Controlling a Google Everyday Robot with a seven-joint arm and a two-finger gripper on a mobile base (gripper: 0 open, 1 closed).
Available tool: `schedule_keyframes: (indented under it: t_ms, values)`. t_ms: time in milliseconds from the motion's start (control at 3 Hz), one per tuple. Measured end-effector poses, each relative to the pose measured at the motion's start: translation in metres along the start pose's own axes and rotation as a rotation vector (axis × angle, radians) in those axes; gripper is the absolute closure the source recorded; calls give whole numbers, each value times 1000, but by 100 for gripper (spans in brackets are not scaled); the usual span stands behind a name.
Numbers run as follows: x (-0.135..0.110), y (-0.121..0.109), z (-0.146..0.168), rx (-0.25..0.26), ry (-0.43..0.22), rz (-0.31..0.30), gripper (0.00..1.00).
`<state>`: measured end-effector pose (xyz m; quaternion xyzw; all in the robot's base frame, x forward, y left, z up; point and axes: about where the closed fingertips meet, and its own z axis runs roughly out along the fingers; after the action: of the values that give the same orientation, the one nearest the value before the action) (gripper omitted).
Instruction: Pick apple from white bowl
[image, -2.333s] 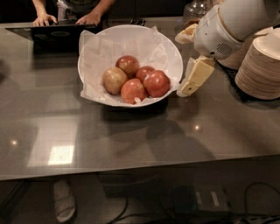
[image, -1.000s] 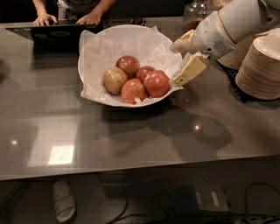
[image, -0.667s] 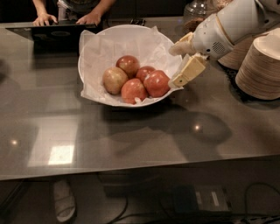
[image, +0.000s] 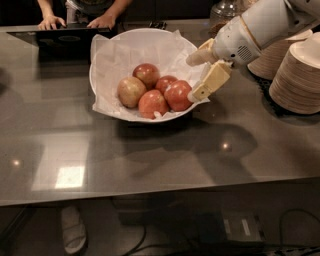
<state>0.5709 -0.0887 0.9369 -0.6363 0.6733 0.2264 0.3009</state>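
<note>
Camera view: gripper (image: 192, 79) over right rim of white bowl (image: 145, 36), jaws spread apart, nothing held. Apple (image: 177, 95) lies in bowl, just left of lower jaw tip, touching neighbouring apples (image: 152, 103). Judgement: spread suits straddling apple; tight cluster leaves little room for far jaw.

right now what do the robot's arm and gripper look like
The arm is a smooth, rounded white shell with a thin tan ring and a small patch of dotted vent holes near the wrist. The gripper, at the right rim of the white bowl, has two flat, cream-yellow fingers. No cables show.
</note>
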Motion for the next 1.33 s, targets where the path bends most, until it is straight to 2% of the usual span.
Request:
schedule_keyframes:
  t_ms: [667, 1333]
  values:
    - [0, 3, 18, -54, 9, 18, 23]
    - [5, -3, 29, -65, 24, 36, 24]
